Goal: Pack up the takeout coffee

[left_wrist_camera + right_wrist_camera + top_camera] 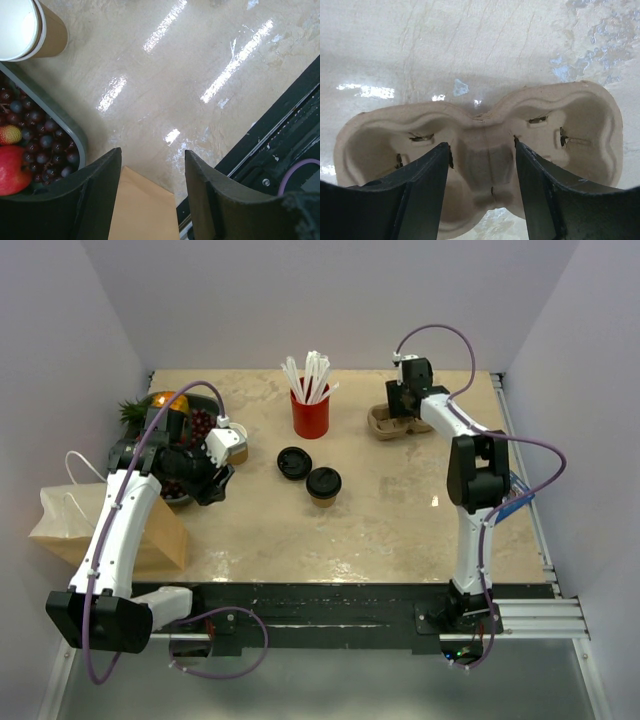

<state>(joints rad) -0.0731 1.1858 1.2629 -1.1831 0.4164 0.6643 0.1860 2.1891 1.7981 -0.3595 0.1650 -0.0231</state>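
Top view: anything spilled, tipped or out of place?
Nothing spilled. One loose black lid lies on the table beside the lidded coffee, while a tan cup by the fruit bowl stands lidless.

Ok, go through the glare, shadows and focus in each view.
Top external: soft even light, all sharp, a faint sheen on the table at right. Left wrist: bright glare streaks on the table; the left tool dark, slightly soft. Right wrist: the cup carrier sharp, shadowed in its middle below the right tool; glare patches on the table to its left.
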